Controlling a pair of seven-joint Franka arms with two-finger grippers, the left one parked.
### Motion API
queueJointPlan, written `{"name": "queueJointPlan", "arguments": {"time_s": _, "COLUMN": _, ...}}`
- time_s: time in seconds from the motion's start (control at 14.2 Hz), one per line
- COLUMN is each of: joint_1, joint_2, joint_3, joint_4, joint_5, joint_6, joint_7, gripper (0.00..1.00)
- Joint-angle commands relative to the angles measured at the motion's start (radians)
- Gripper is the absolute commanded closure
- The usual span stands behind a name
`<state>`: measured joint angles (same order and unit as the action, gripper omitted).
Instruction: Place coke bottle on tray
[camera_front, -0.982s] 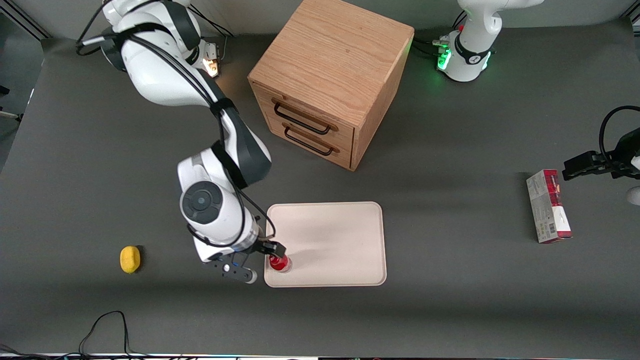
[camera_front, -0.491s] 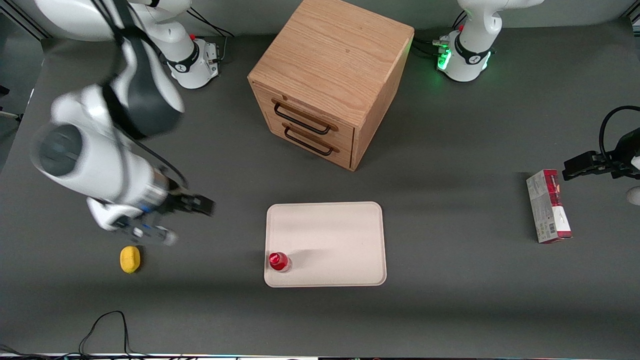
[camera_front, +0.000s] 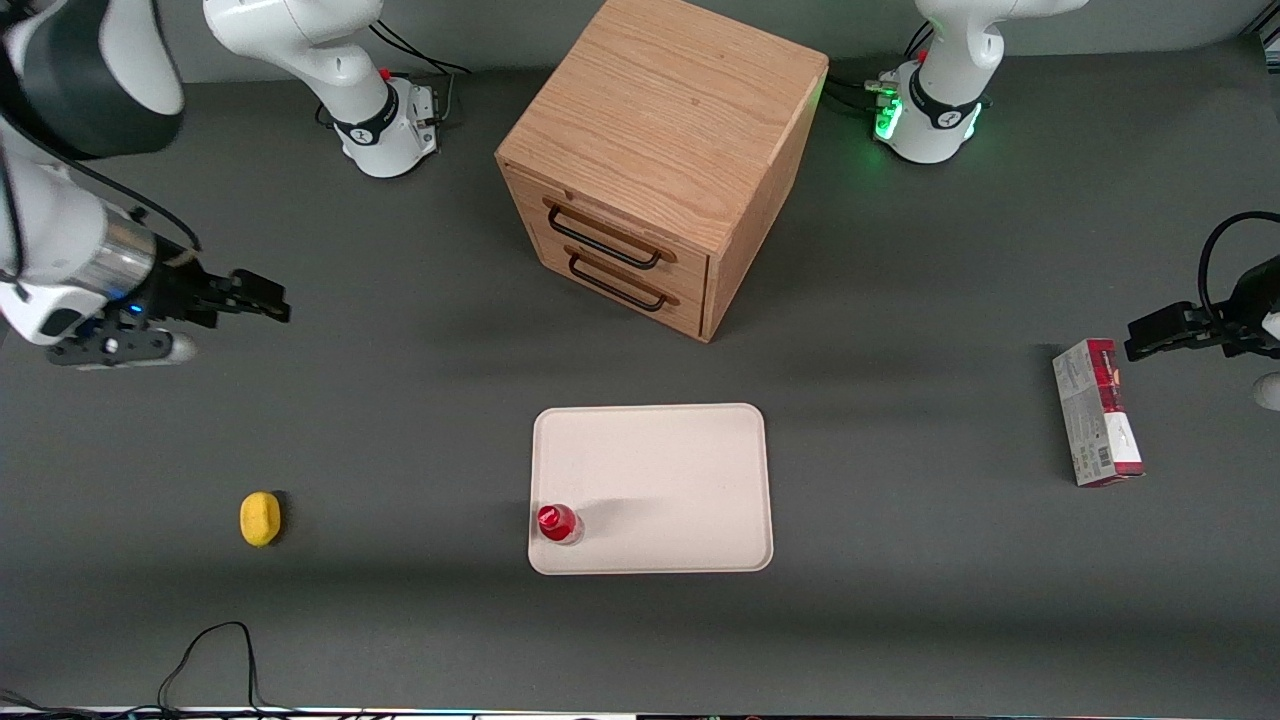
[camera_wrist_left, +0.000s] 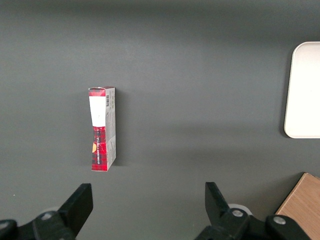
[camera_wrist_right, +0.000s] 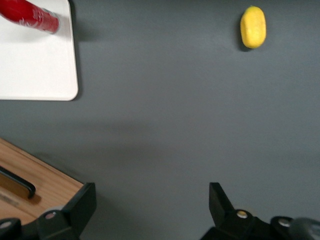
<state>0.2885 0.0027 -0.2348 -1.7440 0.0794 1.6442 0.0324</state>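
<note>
The bottle stood upright on the tray at its near corner toward the working arm, and the gripper hung empty and spread well apart from it, so only parking looked left.

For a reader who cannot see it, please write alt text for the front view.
A coke bottle stands upright in a corner of the tray, nearer the camera than a wooden cabinet. The open hand hangs empty toward the working arm's end.
</note>
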Motion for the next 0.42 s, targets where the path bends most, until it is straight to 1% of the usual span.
{"name": "queueJointPlan", "arguments": {"time_s": 0.0, "joint_1": -0.044, "joint_2": -0.033, "joint_3": 0.001, "joint_4": -0.014, "joint_5": 0.013, "joint_6": -0.011, "joint_7": -0.028, "gripper": 0.00}}
{"name": "queueJointPlan", "arguments": {"time_s": 0.07, "joint_1": -0.130, "joint_2": -0.030, "joint_3": 0.091, "joint_4": -0.009, "joint_5": 0.013, "joint_6": -0.014, "joint_7": -0.028, "gripper": 0.00}}
{"name": "queueJointPlan", "arguments": {"time_s": 0.14, "joint_1": -0.196, "joint_2": -0.030, "joint_3": 0.174, "joint_4": -0.003, "joint_5": 0.011, "joint_6": -0.020, "joint_7": -0.031, "gripper": 0.00}}
{"name": "queueJointPlan", "arguments": {"time_s": 0.35, "joint_1": -0.201, "joint_2": -0.030, "joint_3": 0.181, "joint_4": 0.006, "joint_5": -0.003, "joint_6": -0.046, "joint_7": -0.011, "gripper": 0.00}}
